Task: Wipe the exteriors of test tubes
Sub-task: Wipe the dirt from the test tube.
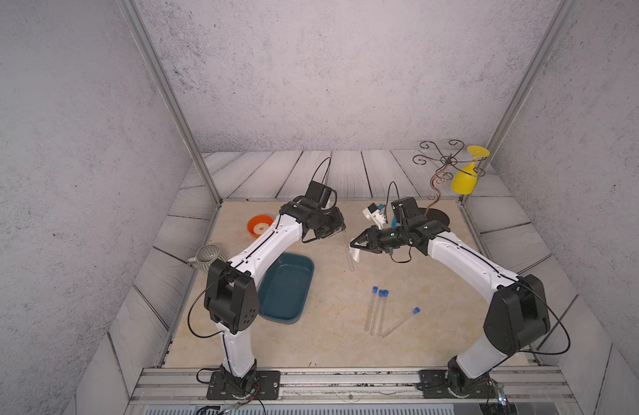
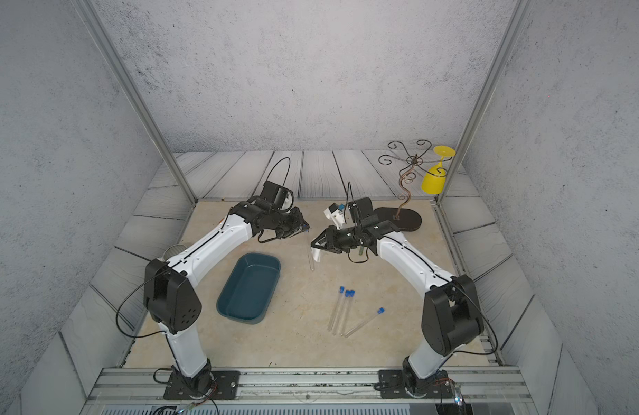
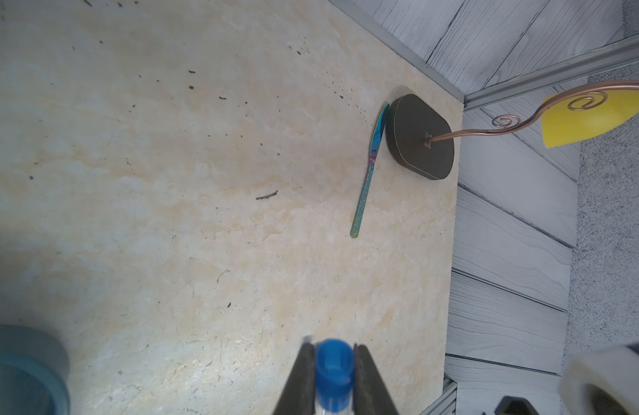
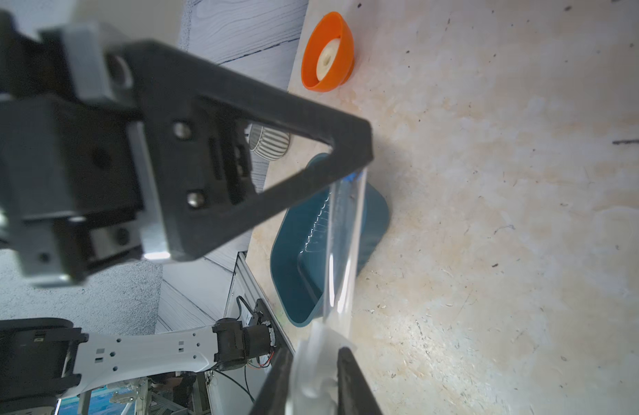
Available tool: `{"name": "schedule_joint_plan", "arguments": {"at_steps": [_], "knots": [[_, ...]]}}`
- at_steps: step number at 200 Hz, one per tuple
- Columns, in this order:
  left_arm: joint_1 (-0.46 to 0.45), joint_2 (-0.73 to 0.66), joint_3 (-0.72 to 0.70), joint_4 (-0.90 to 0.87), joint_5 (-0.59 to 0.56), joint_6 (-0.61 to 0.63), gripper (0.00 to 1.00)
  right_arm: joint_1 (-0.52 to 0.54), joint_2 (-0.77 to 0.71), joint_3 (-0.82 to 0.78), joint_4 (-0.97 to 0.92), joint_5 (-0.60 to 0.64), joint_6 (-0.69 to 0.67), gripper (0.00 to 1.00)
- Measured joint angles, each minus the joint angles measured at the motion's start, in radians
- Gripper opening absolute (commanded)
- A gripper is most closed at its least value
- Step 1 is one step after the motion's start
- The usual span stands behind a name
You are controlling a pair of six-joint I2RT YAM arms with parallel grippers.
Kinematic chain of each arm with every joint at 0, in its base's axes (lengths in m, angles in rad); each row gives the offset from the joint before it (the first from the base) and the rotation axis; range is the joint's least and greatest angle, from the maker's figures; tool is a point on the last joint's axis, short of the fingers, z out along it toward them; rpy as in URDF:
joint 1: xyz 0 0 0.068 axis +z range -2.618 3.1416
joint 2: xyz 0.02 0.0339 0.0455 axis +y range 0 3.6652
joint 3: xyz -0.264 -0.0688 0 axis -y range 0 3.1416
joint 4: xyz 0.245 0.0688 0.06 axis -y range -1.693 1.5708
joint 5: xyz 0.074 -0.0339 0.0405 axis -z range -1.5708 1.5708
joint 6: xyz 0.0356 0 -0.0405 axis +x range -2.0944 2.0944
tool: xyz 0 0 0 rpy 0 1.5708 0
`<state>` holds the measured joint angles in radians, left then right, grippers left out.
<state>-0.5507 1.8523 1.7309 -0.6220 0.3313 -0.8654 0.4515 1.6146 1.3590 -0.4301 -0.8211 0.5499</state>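
A clear test tube (image 1: 349, 257) hangs above the table's middle. My left gripper (image 1: 343, 230) is shut on the tube's upper end, and the left wrist view shows the blue cap (image 3: 334, 366) between its fingers (image 3: 303, 381). My right gripper (image 1: 353, 248) comes in from the right, shut on a white wipe (image 1: 356, 254) just to the right of the tube's shaft. In the right wrist view the tube (image 4: 343, 251) runs from the wipe (image 4: 316, 359) up to the left gripper's finger (image 4: 274, 151). Four more test tubes (image 1: 379, 312) with blue caps lie on the table nearer the front.
A teal tub (image 1: 285, 287) sits under my left arm. An orange bowl (image 1: 259, 224) and a striped mug (image 1: 208, 257) stand at the left. At the back right a wire stand (image 1: 436, 215) holds a yellow glass (image 1: 465, 176). A teal knife (image 3: 368, 172) lies beside its base.
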Motion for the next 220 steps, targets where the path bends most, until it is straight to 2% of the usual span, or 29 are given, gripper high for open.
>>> {"name": "schedule_joint_plan", "arguments": {"at_steps": [47, 103, 220], "knots": [[0.000, 0.000, -0.013, 0.003, 0.007, -0.002, 0.18, 0.017, 0.000, 0.046, -0.039, 0.008, -0.049, 0.24], [0.000, -0.014, -0.027, 0.015, 0.034, -0.020, 0.18, 0.020, 0.055, 0.064, -0.132, 0.100, -0.137, 0.24], [0.001, -0.045, -0.080, 0.056, 0.088, -0.076, 0.18, 0.020, 0.142, 0.173, -0.096, 0.108, -0.139, 0.23]]}}
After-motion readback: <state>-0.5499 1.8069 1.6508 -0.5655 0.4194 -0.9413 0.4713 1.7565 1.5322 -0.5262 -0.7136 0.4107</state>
